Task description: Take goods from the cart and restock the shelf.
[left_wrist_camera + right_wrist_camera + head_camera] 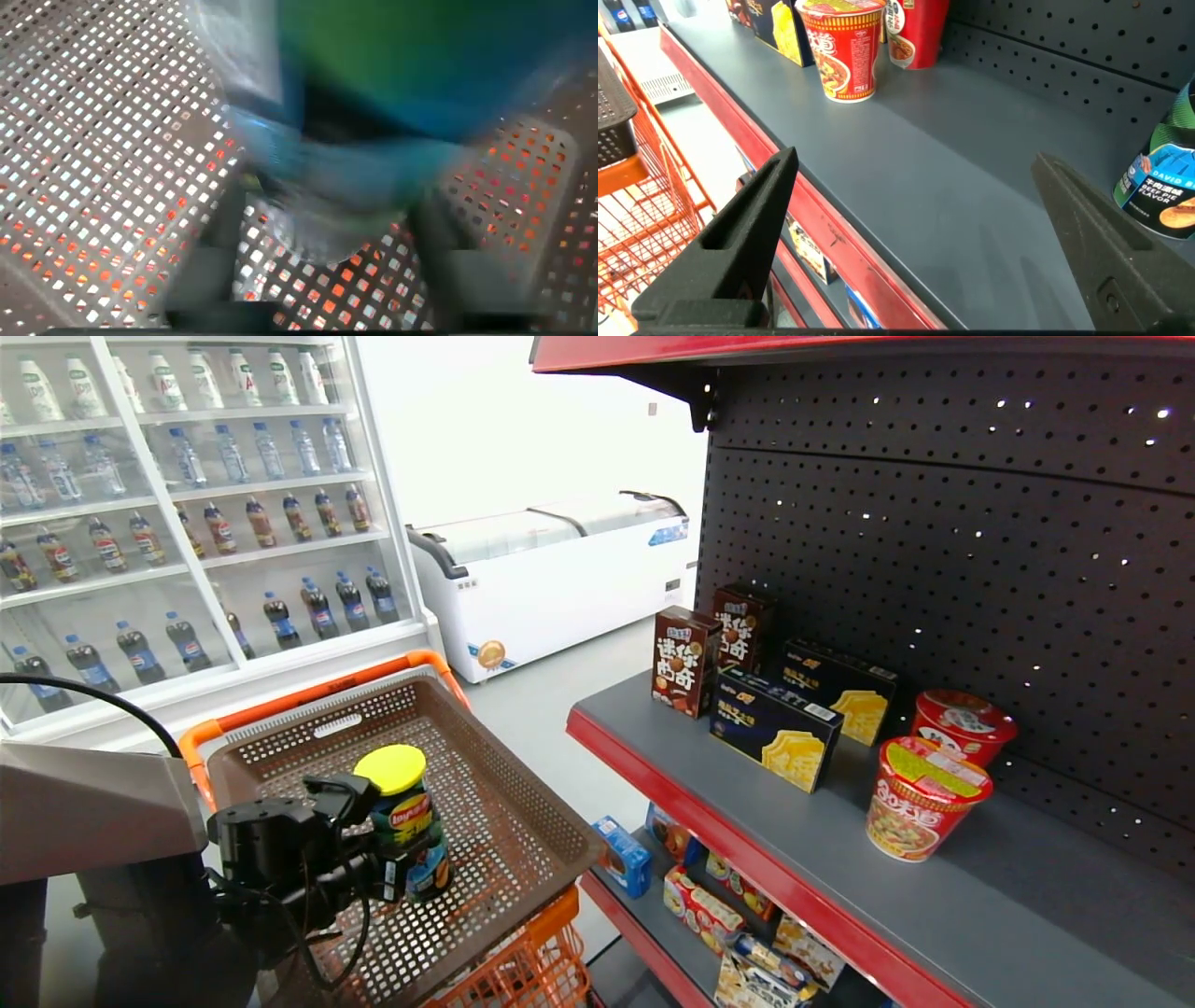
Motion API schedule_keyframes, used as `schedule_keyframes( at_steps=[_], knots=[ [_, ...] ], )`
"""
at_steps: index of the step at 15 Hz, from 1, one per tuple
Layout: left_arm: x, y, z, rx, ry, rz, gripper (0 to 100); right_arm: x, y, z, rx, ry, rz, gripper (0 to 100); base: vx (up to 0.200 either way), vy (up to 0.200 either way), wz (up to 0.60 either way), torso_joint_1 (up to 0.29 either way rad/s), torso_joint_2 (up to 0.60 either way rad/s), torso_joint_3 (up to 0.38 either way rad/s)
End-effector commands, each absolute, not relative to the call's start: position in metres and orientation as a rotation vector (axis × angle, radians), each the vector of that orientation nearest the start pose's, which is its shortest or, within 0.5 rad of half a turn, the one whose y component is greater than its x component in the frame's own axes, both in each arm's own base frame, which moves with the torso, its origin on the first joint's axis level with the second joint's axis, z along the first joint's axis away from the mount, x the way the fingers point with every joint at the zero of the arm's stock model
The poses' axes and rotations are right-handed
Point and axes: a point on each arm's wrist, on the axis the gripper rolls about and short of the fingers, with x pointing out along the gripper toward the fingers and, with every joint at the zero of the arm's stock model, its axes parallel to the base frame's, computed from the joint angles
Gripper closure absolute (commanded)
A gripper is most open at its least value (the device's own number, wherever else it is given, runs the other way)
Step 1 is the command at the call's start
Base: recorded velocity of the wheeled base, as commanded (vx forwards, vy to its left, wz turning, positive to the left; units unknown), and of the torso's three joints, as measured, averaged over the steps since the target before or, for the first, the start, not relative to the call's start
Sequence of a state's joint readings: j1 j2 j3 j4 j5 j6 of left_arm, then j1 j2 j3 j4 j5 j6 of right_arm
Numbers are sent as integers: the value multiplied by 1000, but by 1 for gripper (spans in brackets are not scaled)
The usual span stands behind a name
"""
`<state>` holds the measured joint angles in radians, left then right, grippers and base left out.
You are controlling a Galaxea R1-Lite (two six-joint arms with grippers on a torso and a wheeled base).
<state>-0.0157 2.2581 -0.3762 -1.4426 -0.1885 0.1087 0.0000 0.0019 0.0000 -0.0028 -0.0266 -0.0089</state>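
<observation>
While the left claw (409, 863) is clenched on an upright chip can (403, 814) with a yellow lid, that can sits within the walls of the brown mesh basket (509, 803) atop the orange cart (527, 971); whether its base touches the mesh cannot be told. On the grey shelf (934, 905) stand two brown boxes (684, 660) at the far end, two dark boxes (775, 728) beside them, and two red noodle cups (924, 798) nearer. The right claw (915, 168), fingers spread and grasping nothing, hovers over a bare stretch of that shelf, with a green-and-blue can (1169, 177) standing just beside it.
</observation>
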Motion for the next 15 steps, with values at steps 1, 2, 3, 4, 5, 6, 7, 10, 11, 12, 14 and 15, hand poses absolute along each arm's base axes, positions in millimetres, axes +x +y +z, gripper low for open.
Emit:
schedule_keyframes(
  at_steps=[1, 2, 3, 4, 5, 6, 7, 10, 11, 12, 14, 15],
  knots=[
    [295, -13, 30, 79, 329, -229, 100, -23, -1, 76, -9, -1, -26, 0, 0, 0, 0, 0, 0, 0],
    [290, -13, 48, 82, 282, -211, 100, -23, -1, 76, -9, -1, -26, 0, 0, 0, 0, 0, 0, 0],
    [286, -12, 63, 81, 242, -200, 100, -23, -1, 76, -9, -1, -28, 0, 0, 0, 0, 0, 0, 0],
    [276, -11, 85, 82, 225, -195, 100, -23, -1, 76, -9, -1, -26, 0, 0, 0, 0, 0, 0, 0],
    [259, -11, 111, 77, 239, -202, 100, -23, -1, 76, -9, -1, -26, 0, 0, 0, 0, 0, 0, 0],
    [259, -11, 111, 77, 239, -202, 100, -23, -1, 76, -9, -1, -26, 0, 0, 0, 0, 0, 0, 0],
    [230, -11, 146, 53, 326, -210, 100, -23, -1, 76, -8, -1, -26, 0, 0, 0, 0, 0, 0, 0],
    [188, -9, 181, 32, 350, -208, 100, -23, -1, 76, -9, -1, -28, 0, 0, 0, 0, 0, 0, 0],
    [172, -9, 188, 30, 338, -205, 100, -23, -1, 76, -9, -1, -28, 0, 0, 0, 0, 0, 0, 0],
    [155, -9, 188, 22, 308, -204, 100, -23, -1, 76, -9, -1, -26, 0, 0, 0, 0, 0, 0, 0],
    [131, -8, 189, 26, 256, -201, 100, -23, -1, 76, -9, -1, -26, 0, 0, 0, 0, 0, 0, 0],
    [124, -8, 186, 28, 247, -201, 100, -23, -1, 76, -9, -1, -26, 0, 0, 0, 0, 0, 0, 0]
  ],
)
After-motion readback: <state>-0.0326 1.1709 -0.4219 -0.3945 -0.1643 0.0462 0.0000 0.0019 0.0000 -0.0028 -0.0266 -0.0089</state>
